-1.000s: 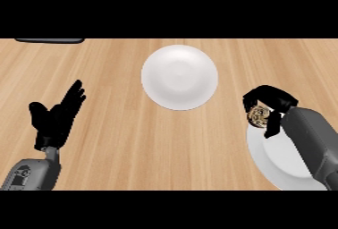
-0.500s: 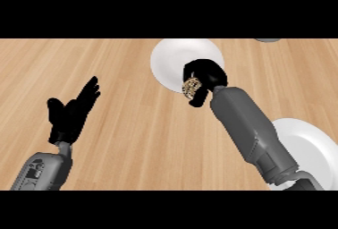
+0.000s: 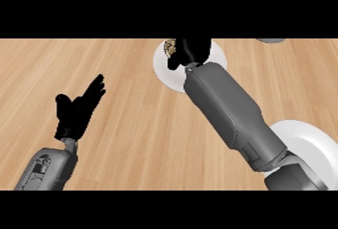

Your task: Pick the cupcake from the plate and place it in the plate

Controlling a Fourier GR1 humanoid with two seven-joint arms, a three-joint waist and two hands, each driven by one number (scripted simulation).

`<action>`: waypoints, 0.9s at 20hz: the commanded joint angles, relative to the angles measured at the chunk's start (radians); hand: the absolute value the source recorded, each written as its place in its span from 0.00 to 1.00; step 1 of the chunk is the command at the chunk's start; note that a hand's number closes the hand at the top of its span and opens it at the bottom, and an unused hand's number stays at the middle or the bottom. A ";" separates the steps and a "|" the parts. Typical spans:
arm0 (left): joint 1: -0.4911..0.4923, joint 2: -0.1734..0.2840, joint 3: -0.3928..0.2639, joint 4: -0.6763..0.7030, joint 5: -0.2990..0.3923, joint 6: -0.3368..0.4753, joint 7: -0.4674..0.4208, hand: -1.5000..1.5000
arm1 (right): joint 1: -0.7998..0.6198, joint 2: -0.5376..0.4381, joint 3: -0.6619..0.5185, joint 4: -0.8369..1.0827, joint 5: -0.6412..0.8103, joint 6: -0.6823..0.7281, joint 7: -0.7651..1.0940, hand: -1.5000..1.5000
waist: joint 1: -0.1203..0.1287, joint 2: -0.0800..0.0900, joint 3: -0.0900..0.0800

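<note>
My right hand (image 3: 191, 50) is stretched far forward, over the far white plate (image 3: 166, 71) at the top of the head view. Its fingers are curled round the cupcake (image 3: 170, 46), of which only a speckled brown edge shows at the hand's left side. The grey right forearm hides the lower right part of that plate. A second white plate (image 3: 310, 143) lies at the lower right, partly under the arm, with nothing visible on it. My left hand (image 3: 78, 112) rests open at the left, fingers up, well apart from both plates.
The wooden counter (image 3: 132, 147) fills the view. A small grey object (image 3: 272, 40) peeks in at the top right edge, just beyond the far plate.
My right hand has carried the cupcake from the near right plate forward and left, ending above the far plate. The view has shifted with it. The left hand stays open.
</note>
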 commanded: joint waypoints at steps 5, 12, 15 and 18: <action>-0.045 -0.012 0.013 0.058 -0.012 0.011 -0.022 0.50 | -0.081 0.004 0.174 0.012 0.024 -0.213 0.480 1.00 | -0.013 0.018 0.002; -0.019 -0.006 0.037 0.040 -0.002 0.020 0.001 0.50 | -0.066 0.004 0.295 0.035 0.001 -0.290 0.641 1.00 | -0.056 0.015 0.004; -0.031 0.050 0.086 0.021 0.016 0.000 0.021 0.50 | -0.009 0.004 0.312 0.046 -0.002 -0.321 0.629 1.00 | -0.080 0.010 0.005; 0.059 0.038 0.072 -0.020 0.010 -0.002 -0.019 0.50 | 0.009 0.004 0.281 0.101 -0.026 -0.349 0.552 1.00 | -0.089 0.010 0.006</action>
